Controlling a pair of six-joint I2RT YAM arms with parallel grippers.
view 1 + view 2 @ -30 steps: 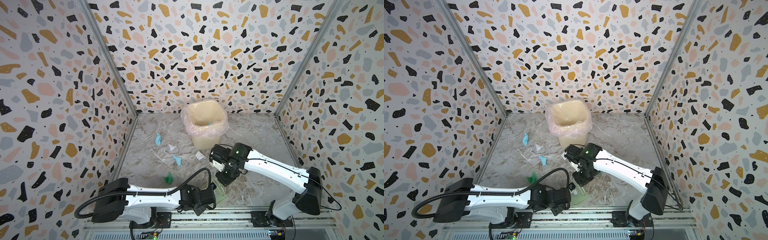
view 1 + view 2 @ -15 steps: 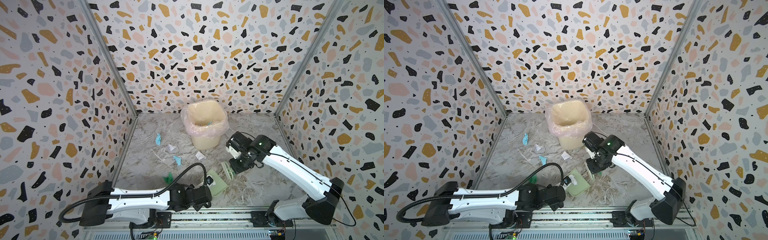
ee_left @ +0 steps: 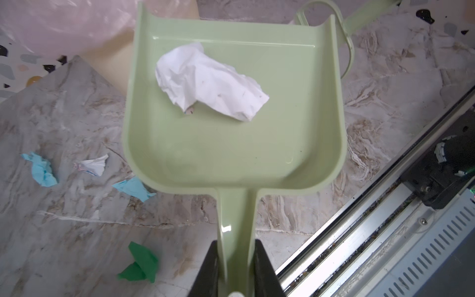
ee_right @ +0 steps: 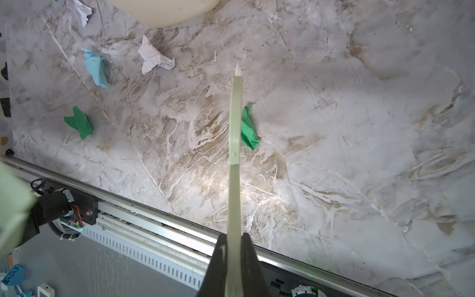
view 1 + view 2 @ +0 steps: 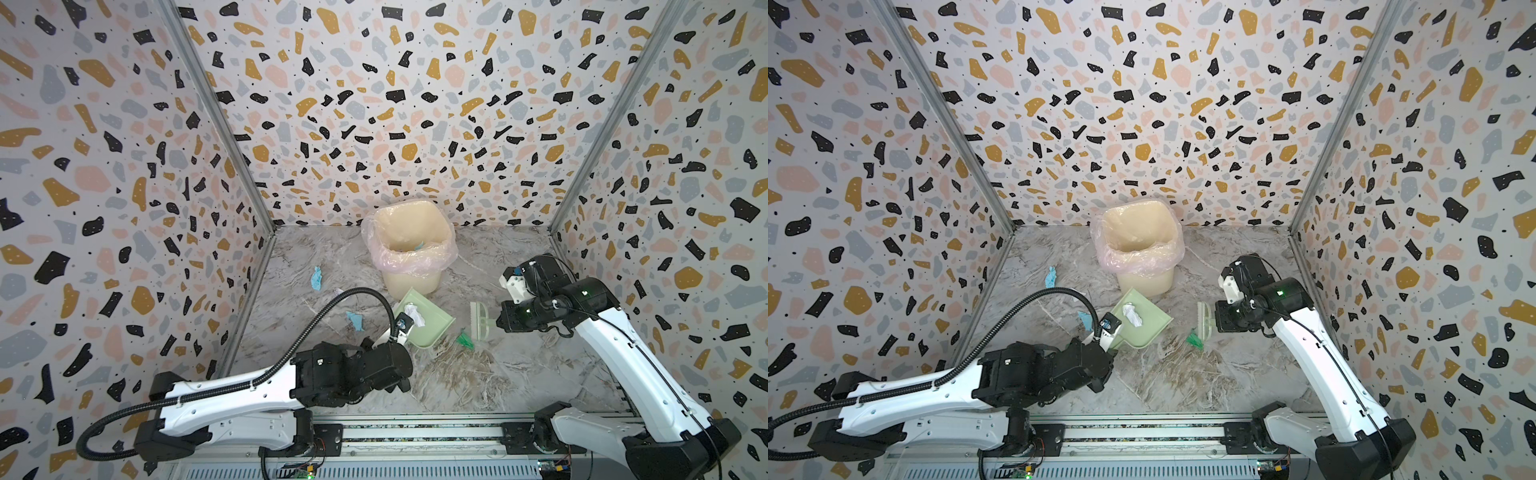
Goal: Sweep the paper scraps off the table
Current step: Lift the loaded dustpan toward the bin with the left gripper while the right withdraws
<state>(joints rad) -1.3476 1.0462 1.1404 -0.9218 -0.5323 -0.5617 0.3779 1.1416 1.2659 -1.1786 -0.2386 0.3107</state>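
My left gripper (image 3: 236, 248) is clamped on the handle of the one pale green dustpan (image 3: 231, 144), and a single white scrap (image 3: 209, 82) lies in the pan ahead of my fingers. My right gripper (image 4: 234, 240) is pinched tight on the flat handle of the one brush (image 4: 235, 115). The other paper scraps lie on the table (image 4: 347, 133). Ahead of my right gripper I count five: a green scrap (image 4: 248, 129) just beside the brush, then, off toward my left arm, a second green scrap (image 4: 78, 123), one light blue scrap (image 4: 96, 68), a white scrap (image 4: 155, 57) and another white scrap (image 4: 78, 10). A sixth, another light blue scrap (image 5: 316, 277), lies far beyond my left gripper, near the one bin (image 5: 409, 286).
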